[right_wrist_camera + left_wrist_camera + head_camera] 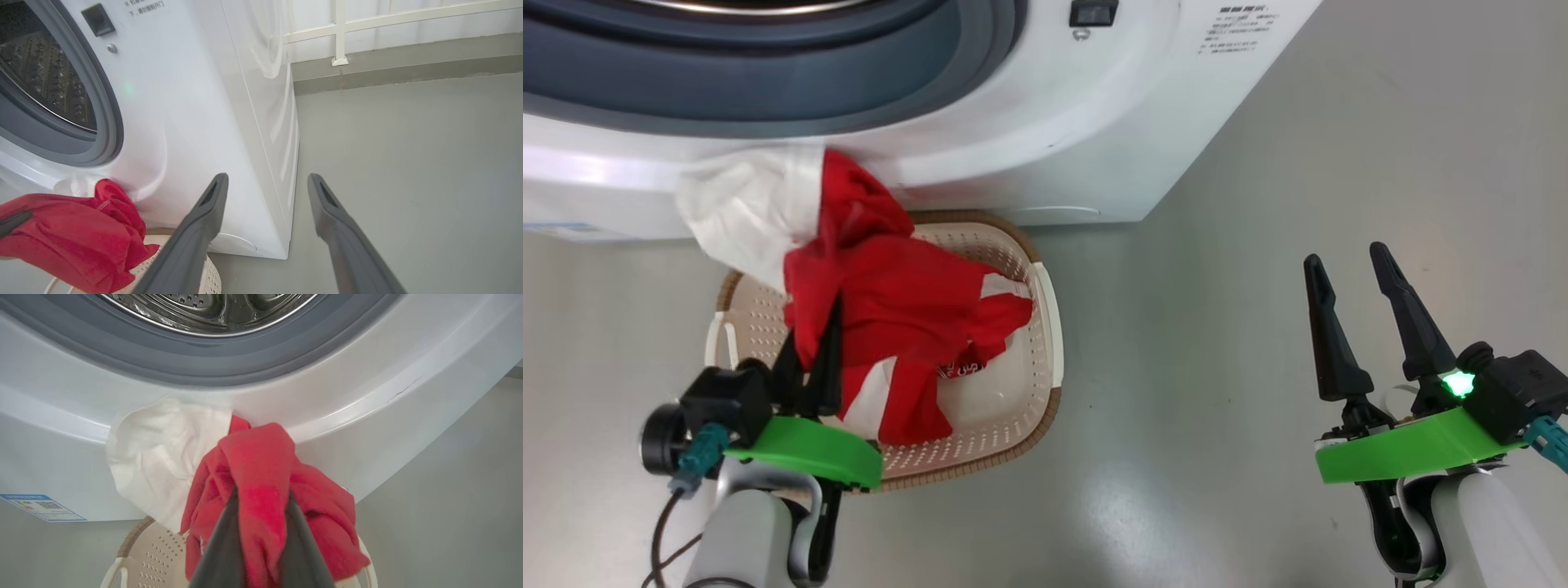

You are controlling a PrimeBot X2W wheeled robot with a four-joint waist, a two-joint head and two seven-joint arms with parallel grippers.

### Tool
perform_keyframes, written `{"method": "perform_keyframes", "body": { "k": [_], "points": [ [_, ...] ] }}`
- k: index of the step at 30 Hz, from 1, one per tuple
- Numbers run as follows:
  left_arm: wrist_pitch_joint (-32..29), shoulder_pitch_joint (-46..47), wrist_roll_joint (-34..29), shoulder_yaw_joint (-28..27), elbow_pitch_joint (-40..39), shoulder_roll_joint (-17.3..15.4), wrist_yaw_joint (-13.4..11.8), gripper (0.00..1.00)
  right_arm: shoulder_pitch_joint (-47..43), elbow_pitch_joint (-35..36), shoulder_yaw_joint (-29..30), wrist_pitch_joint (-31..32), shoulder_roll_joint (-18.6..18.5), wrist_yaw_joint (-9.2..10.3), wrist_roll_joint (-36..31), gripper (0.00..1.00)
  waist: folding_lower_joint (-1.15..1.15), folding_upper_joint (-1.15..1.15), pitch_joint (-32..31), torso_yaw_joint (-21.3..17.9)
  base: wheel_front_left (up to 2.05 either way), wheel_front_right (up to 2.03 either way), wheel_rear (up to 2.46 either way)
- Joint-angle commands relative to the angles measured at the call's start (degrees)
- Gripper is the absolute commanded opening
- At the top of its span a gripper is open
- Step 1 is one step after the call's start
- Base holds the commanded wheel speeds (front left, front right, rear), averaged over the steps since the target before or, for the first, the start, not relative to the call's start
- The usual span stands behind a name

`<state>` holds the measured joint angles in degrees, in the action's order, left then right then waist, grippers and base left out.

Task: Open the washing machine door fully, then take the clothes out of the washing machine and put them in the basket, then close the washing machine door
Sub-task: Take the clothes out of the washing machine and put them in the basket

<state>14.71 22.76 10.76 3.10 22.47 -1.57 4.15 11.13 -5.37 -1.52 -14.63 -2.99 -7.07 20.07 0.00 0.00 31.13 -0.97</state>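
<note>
My left gripper (821, 322) is shut on the red and white clothes (890, 302), holding them above the cream basket (1013, 408), which stands on the floor against the washing machine (1094, 122). The cloth's white part (163, 457) lies against the machine's front below the grey seal (204, 363). In the left wrist view the red fabric (261, 477) bulges between my fingers (222, 547), and the steel drum (212, 310) shows above. My right gripper (1356, 286) hangs open over bare floor to the right. The washing machine door is out of view.
A blue label (43, 507) sits low on the machine's front. Grey floor (1298, 163) spreads to the right of the machine. A white railing (339, 36) and a low kerb stand beyond it in the right wrist view.
</note>
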Motion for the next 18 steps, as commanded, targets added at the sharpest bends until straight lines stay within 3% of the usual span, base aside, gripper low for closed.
{"method": "perform_keyframes", "body": {
  "k": [1, 18],
  "points": [
    [0.29, 0.83, 0.34, -1.07, 0.36, -1.31, 0.46, 0.0, 0.79, 1.53, -1.58, -0.37, 0.1, -0.42, -0.36, 1.0, 0.0, 0.0, 1.54, -0.44, 0.0, 0.0, 0.0],
    [0.29, 9.04, 0.91, 0.01, 14.34, -1.31, 1.16, 0.0, 4.24, 2.88, -1.74, -0.37, 0.11, -0.42, -0.38, 1.0, 0.0, 0.0, 10.77, -0.97, 0.0, 0.0, 0.0]
  ]
}}
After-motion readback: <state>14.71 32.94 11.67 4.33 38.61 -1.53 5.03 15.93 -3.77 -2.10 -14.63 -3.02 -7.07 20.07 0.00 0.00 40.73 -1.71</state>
